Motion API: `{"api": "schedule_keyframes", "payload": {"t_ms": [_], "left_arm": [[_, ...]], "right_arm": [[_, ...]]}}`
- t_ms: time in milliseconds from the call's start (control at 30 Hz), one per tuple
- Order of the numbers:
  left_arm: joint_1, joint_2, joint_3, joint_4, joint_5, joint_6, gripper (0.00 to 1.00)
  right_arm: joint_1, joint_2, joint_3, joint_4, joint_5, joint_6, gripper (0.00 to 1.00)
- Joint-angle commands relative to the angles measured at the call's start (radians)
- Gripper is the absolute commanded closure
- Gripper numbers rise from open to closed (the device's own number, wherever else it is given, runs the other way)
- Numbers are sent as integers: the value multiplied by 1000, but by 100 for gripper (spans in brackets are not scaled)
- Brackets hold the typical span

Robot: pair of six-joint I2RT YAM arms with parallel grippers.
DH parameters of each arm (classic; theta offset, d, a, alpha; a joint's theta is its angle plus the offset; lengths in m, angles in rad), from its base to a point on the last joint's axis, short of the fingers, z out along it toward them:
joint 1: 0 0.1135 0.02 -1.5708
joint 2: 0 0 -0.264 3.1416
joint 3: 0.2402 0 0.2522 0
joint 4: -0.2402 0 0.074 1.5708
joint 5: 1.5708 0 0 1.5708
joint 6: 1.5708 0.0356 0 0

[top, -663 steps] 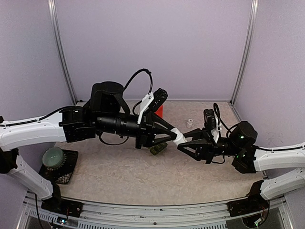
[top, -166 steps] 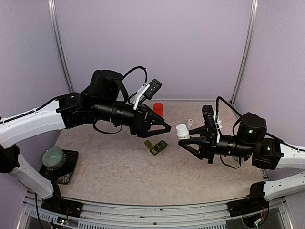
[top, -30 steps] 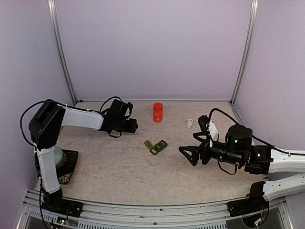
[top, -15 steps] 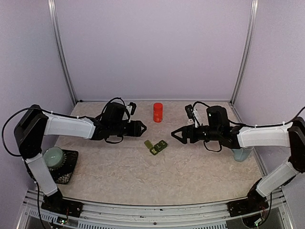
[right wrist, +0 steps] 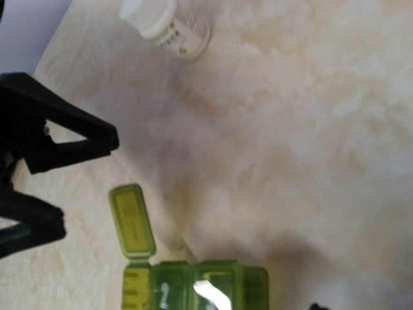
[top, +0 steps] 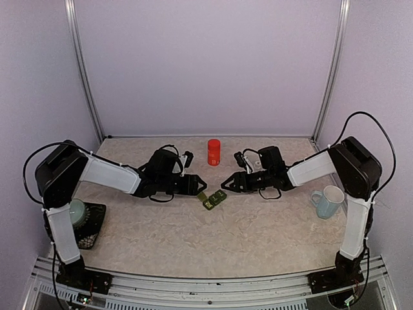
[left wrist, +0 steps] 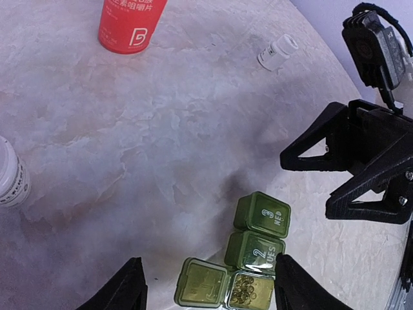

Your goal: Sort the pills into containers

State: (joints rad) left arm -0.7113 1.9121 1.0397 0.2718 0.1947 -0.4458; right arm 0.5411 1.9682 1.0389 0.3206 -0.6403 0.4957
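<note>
The containers are a dark green strip of three compartments on the table's middle. In the left wrist view its compartments 2 and 3 are shut. Compartment 1 has its lid flipped open, and small yellowish pills lie inside. My left gripper is open, a finger on either side of the strip's open end. My right gripper hovers open just right of the strip, holding nothing. In the right wrist view the containers sit at the bottom edge; that gripper's own fingers are almost out of frame.
A red bottle stands behind the strip. A white bottle lies near my left gripper, and a smaller white bottle lies farther back. A pale blue mug stands at the right. A dark stand with a green disc is at the left.
Both arms have swung inward and lowered to the containers from either side. The right gripper's jaws and the left's have widened a lot.
</note>
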Motion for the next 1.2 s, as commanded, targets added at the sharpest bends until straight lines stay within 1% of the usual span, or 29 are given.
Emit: {"api": "schedule_keyframes", "payload": {"t_ms": [0, 67, 333, 600, 800, 867, 967, 1167], "left_arm": [[-10, 22, 27, 50, 23, -5, 33], [-11, 30, 29, 53, 23, -6, 34], [-21, 28, 26, 62, 39, -17, 34], [-39, 5, 14, 57, 43, -35, 34], [-42, -13, -3, 75, 41, -52, 33], [-42, -22, -3, 72, 27, -50, 33], [-40, -35, -4, 62, -3, -50, 34], [-30, -16, -5, 22, -34, -56, 34]], "right_arm": [[0, 21, 25, 31, -18, -5, 30], [5, 40, 39, 12, -7, -23, 28], [40, 104, 48, 23, -8, -31, 28], [65, 113, 16, 55, 9, -31, 29], [75, 125, 3, 51, 31, -31, 39], [78, 127, -1, 51, 38, -31, 47], [81, 131, -6, 51, 52, -31, 53], [87, 145, -7, 52, 61, -31, 57]]}}
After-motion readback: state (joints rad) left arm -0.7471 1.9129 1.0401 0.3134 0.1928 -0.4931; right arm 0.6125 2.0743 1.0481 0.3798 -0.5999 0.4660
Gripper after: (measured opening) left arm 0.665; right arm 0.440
